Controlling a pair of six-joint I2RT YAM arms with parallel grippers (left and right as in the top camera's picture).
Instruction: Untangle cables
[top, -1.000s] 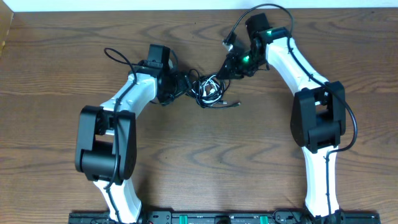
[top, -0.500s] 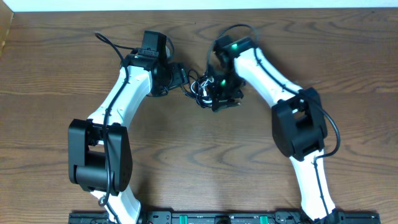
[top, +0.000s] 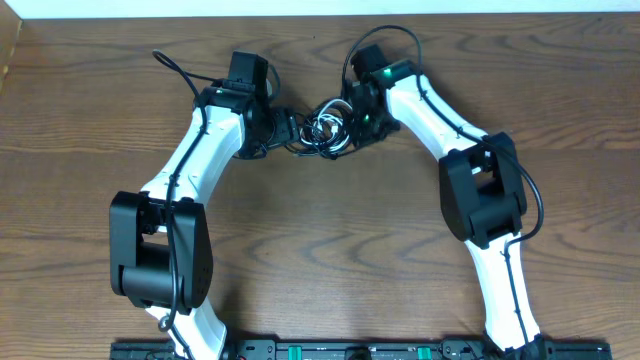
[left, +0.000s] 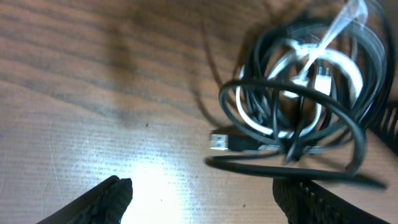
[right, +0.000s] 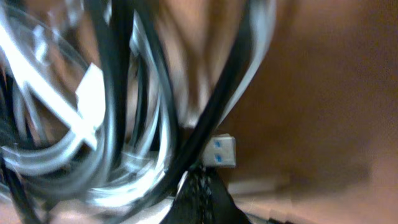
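Gripping the cables (left: 298, 93) tightly, right pincer (right: 202, 194); left pincer (left: 205, 190) spread wide.

Soft, even light is falling on the worktop (top: 330, 250) in the overhead view, giving a sharp picture with faint shadows. In the left wrist view a white glare patch is washing out the wood low down. The right wrist view is showing the cables (right: 124, 93) dim, reddish and heavily blurred.
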